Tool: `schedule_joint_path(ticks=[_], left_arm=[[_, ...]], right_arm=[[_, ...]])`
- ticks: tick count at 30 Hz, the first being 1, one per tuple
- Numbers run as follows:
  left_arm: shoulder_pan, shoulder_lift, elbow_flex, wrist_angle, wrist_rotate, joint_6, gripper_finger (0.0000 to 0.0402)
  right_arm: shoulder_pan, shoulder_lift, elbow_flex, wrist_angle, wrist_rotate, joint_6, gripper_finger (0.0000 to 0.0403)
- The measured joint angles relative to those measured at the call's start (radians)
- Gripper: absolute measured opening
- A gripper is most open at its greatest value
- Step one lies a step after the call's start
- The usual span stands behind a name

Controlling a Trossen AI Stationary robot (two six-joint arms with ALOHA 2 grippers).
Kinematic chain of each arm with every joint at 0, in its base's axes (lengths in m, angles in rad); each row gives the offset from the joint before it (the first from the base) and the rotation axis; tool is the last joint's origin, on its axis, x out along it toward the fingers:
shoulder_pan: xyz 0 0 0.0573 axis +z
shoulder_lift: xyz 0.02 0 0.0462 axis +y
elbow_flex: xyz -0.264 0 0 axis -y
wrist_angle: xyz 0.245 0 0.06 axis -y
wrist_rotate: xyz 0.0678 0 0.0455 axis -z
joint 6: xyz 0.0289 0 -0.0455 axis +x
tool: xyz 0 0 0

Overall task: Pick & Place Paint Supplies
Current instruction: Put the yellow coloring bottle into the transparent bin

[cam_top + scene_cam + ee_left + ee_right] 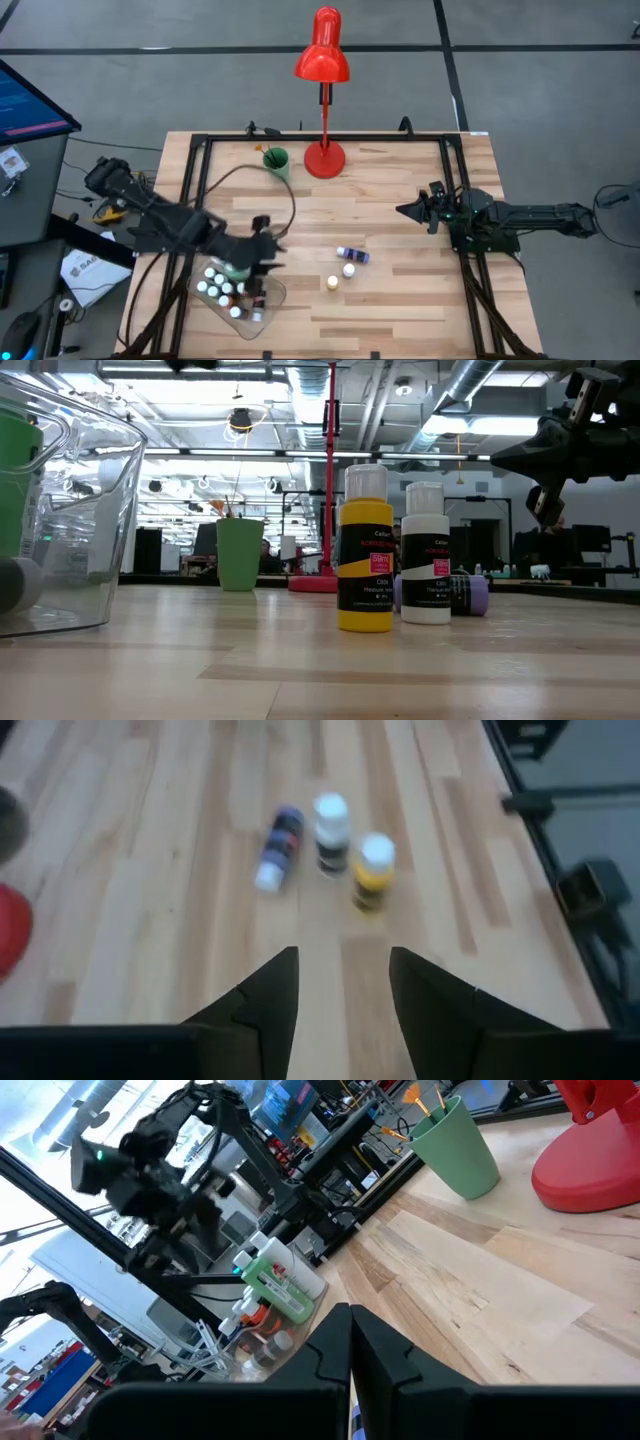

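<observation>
Bottles first: you had 3 small paint bottles out on the bare wood mid-table. The yellow bottle (pixel 365 550) and the white bottle (pixel 426 554) stood upright, close together, and the purple bottle (pixel 462 595) lay on its side just behind them. Approx 8 more white-capped bottles (pixel 222 288) sat in the clear tray (pixel 272 296) at the front-left of the table, along w/ the larger green bottle (pixel 275 1287), which stood among them.

Your left gripper (pixel 342 982) hung over the tray w/ its fingers parted and nothing between them, pointed toward the 3 loose bottles. Your right gripper (pixel 349 1342) waited above the table's right side, fingers pressed together, holding nothing.

At the back, the green cup (pixel 276 161) held brushes, next to the red lamp (pixel 323 95).
</observation>
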Motion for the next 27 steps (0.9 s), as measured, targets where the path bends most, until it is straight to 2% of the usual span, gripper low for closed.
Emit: schedule_joint_path(ticks=[6,13,19,27], left_arm=[[0.175,0.039,0.0,0.225,0.19,0.093,0.0154],[0.201,0.175,0.0,0.479,0.298,0.279,0.0204],[0.194,0.312,-0.001,0.566,0.306,0.283,0.0258],[0.194,0.445,-0.001,0.639,0.306,0.283,0.0269]], right_arm=[[0.0,0.0,0.0,0.0,0.0,0.0,0.0],[0.0,0.0,0.0,0.0,0.0,0.0,0.0],[0.0,0.0,0.0,0.0,0.0,0.0,0.0],[0.0,0.0,0.0,0.0,0.0,0.0,0.0]])
